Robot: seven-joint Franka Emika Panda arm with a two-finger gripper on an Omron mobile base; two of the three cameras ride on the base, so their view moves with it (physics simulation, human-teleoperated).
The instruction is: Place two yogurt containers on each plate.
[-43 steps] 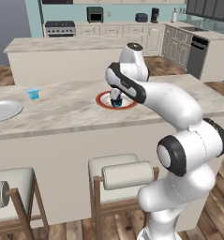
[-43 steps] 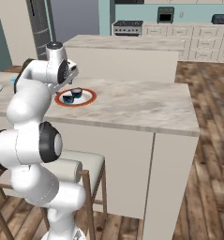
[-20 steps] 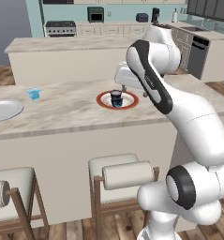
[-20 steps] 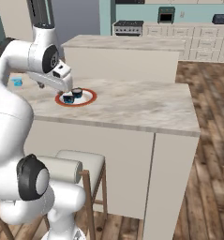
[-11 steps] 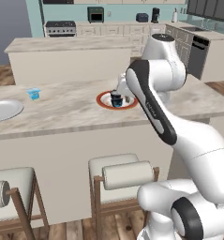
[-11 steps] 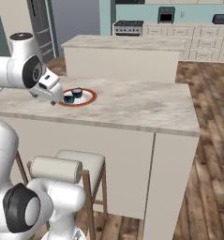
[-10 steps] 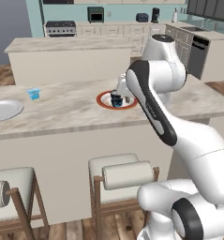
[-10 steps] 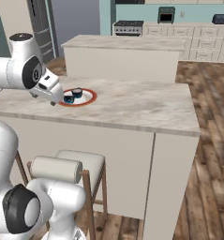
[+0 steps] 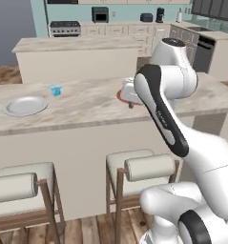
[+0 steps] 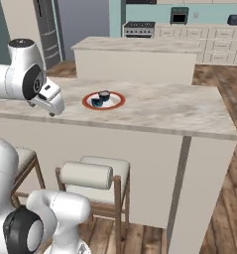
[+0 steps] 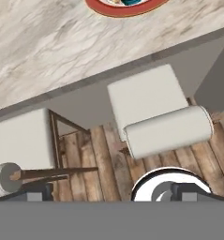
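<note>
Red-rimmed plate (image 10: 104, 101) on counter (image 10: 169, 111): holds two cups, one dark yogurt container (image 10: 104, 94) and one bluish cup (image 10: 95, 102) beside it, so this half looks done.
Pale plate (image 9: 25, 105) sits bare, well apart to left.
Light blue yogurt container (image 9: 55, 90) stands on counter near pale plate, not yet on it.
Fourth cup: location unknown.
Gripper (image 10: 52, 112) hangs off plate, over counter's near edge above stools (image 11: 151, 112); carries nothing as far as seen, finger spacing too small to tell.
Remaining: load pale plate with two cups.

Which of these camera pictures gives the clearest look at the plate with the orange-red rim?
The right base view: the red-rimmed plate lies whole on the counter, two dark cups on it. In the left base view the arm hides most of it; the hand view catches just its edge.
</note>
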